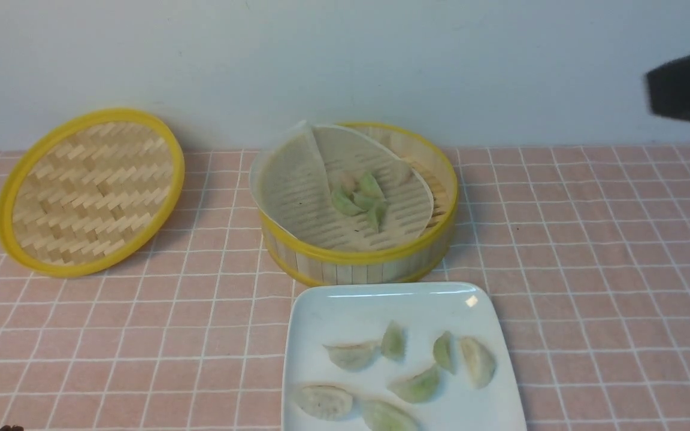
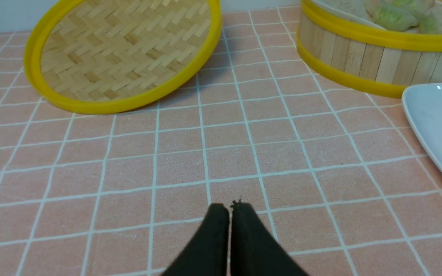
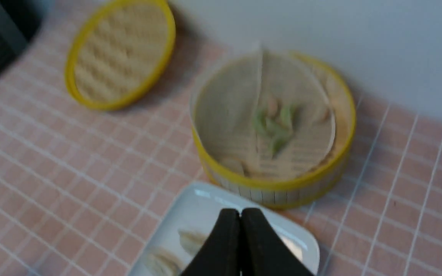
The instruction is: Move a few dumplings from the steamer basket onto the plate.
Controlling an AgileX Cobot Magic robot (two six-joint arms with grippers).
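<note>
Dumplings point(image 1: 415, 384) lie spread across the white square plate point(image 1: 393, 305)

1. Right arm point(image 1: 689, 87): black, blunt angular end, blurred, right of steamer basket point(image 1: 357, 263).
2. Left gripper point(image 2: 230, 209): black, tapered fingers, small dark ragged bit at tips.
3. Right gripper point(image 3: 240, 211): black, tapered fingers, straight inner edges, blunt tips.

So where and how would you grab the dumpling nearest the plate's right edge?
I'd pinch that dumpling across its narrow middle from above, jaws flanking its long sides: it lies elongated, pointing away from the robot, with bare plate apparently beside it.
</note>
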